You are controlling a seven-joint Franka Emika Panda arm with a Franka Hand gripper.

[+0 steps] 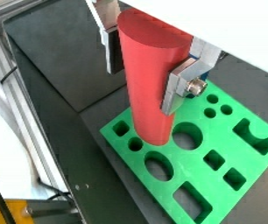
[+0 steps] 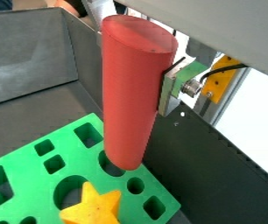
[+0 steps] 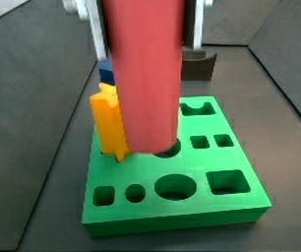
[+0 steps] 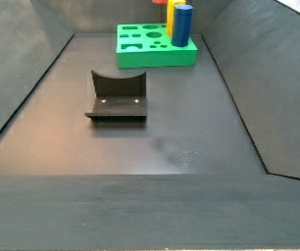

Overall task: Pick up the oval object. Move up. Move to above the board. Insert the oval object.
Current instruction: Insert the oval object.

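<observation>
My gripper (image 1: 144,74) is shut on the oval object (image 1: 146,79), a tall red-pink peg held upright between the silver fingers (image 1: 178,86). The peg also shows in the other wrist view (image 2: 130,96) and in a side view (image 3: 143,74). Its lower end hangs in the air above the green board (image 1: 236,153). The board also shows in a wrist view (image 2: 19,162) and in both side views (image 3: 180,212) (image 4: 139,54).
An orange-yellow star peg (image 3: 107,123) stands in the board right beside the red peg, with a blue block (image 3: 104,72) behind it. A small dark block (image 3: 197,64) sits beyond the board. The fixture (image 4: 118,95) stands mid-floor. Dark walls enclose the floor.
</observation>
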